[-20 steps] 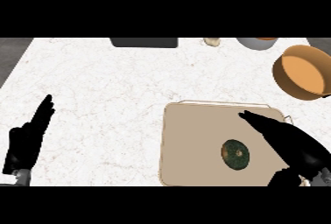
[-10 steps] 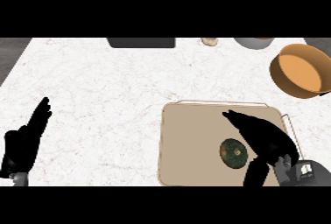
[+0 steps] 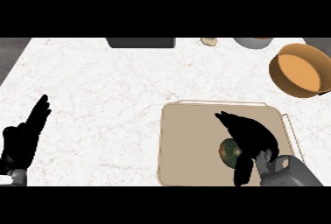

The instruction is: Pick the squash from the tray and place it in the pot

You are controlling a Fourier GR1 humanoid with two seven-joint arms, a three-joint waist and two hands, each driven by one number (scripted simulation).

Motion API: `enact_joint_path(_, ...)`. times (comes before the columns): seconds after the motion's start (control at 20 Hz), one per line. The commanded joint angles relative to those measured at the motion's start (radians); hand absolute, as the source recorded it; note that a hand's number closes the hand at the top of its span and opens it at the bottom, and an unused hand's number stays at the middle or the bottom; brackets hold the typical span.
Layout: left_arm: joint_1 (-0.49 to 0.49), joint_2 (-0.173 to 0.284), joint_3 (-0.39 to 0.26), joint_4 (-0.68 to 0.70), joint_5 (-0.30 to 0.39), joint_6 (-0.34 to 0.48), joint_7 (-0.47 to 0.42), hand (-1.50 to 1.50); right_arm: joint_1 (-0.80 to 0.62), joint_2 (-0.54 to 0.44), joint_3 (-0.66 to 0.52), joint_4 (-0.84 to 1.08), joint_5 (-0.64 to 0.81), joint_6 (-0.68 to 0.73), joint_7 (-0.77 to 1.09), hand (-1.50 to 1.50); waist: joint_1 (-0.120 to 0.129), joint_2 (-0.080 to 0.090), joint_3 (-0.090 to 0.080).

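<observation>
One right robot hand now covers more squash.

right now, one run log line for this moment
right hand over squash on tray | left hand resting open | pot without squash

- Squash lies on the tray, right of its middle.
- Pot stands behind the tray, far right of the desk.

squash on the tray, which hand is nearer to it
Right. The right hand is directly over the squash, partly covering it, on the tray. The left hand rests open far across the counter, at the view's left edge.
</observation>
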Motion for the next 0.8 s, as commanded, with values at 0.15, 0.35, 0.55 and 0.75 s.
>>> enact_joint_path(0.15,-0.008,-0.044,0.031,0.032,-0.059,-0.018,-0.036,0.0,0.004,0.056,-0.024,0.077,0.112,0.045,-0.017,-1.5,-0.002,0.0,0.0)
enact_joint_path(0.35,-0.025,-0.073,0.041,0.03,-0.099,-0.016,-0.013,0.0,0.028,0.074,-0.037,0.126,0.181,0.019,-0.107,-1.5,-0.003,0.0,0.0)
enact_joint_path(0.55,-0.007,-0.079,0.087,0.052,-0.075,-0.079,-0.05,0.0,0.048,0.092,-0.071,0.172,0.226,0.01,-0.171,-1.5,-0.002,0.0,0.0)
enact_joint_path(0.75,-0.008,-0.094,0.076,-0.019,-0.102,-0.068,0.02,0.0,0.056,0.126,-0.013,0.231,0.295,-0.016,-0.209,1.5,-0.001,0.0,0.0)
